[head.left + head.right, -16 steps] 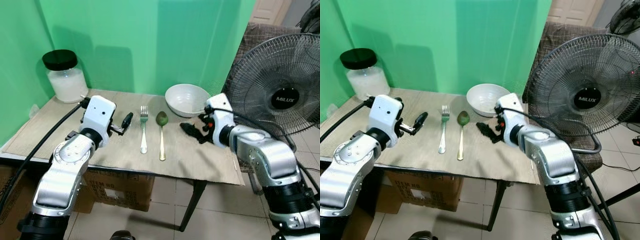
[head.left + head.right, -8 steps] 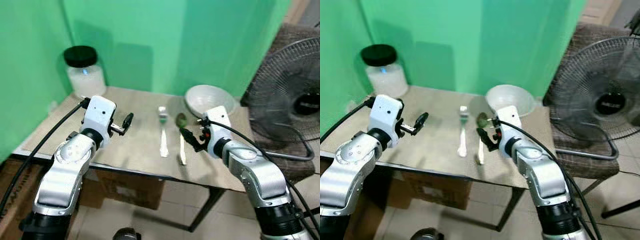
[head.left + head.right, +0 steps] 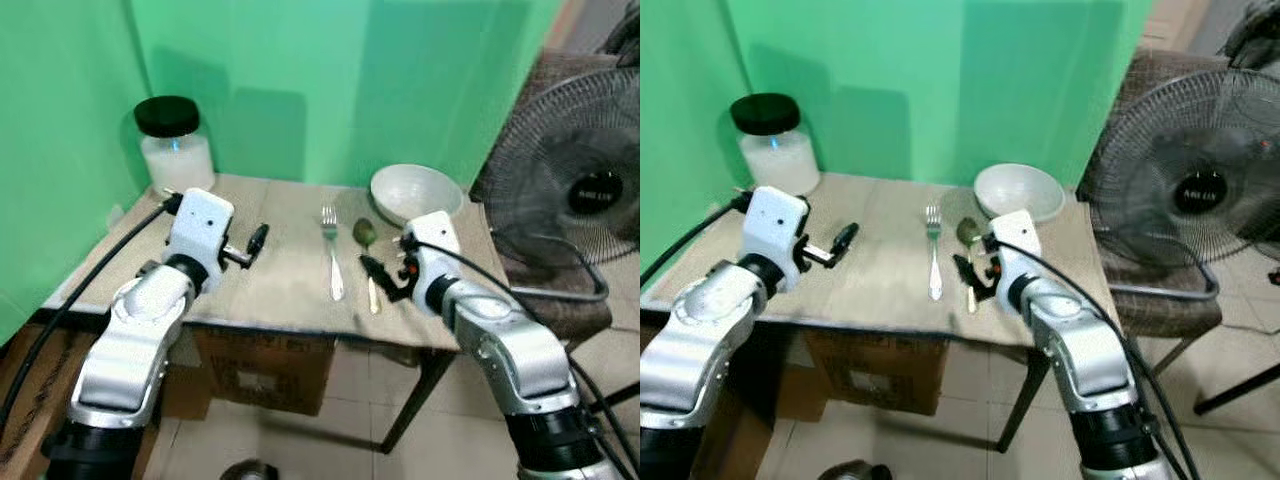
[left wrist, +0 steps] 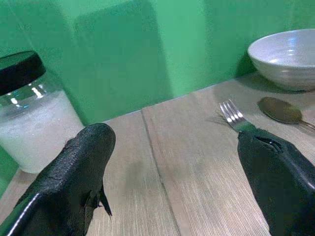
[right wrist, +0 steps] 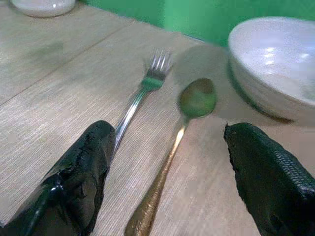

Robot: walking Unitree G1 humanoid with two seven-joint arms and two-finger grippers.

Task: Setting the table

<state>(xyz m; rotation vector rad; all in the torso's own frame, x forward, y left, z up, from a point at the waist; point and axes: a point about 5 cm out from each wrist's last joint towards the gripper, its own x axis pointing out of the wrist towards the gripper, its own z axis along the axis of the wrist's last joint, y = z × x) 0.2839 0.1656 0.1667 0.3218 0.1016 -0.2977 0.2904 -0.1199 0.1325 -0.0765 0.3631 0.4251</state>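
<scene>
So there's a pale wood-grain table [image 3: 290, 290] pushed up against a flat green backdrop wall [image 3: 330, 80], and off to the robot's right stands a big black wire-cage pedestal fan [image 3: 575, 195].

Next biggest is the clear glass jar with a black lid and white contents [image 3: 173, 148], sitting at the back corner of the table, well beyond the left gripper [image 4: 182, 177] and a bit to its outer side. That gripper hovers over the table's left half with its jaws spread wide and nothing between them. In the left wrist view you look straight out through the gap at bare wood.

The white round ceramic bowl [image 3: 415, 193] sits at the back of the table, past the right gripper [image 5: 167, 182] and a little off to its outer side.

The right gripper is low over the table near the front edge, jaws spread wide too, gripping nothing. The gold-handled spoon with a dark bowl [image 5: 184, 125] lies right in the gap between its fingers, handle toward the gripper. The silver metal fork [image 5: 142, 93] lies just beside the spoon, roughly parallel, running out past the gripper's inner finger with the tines pointing away.
</scene>
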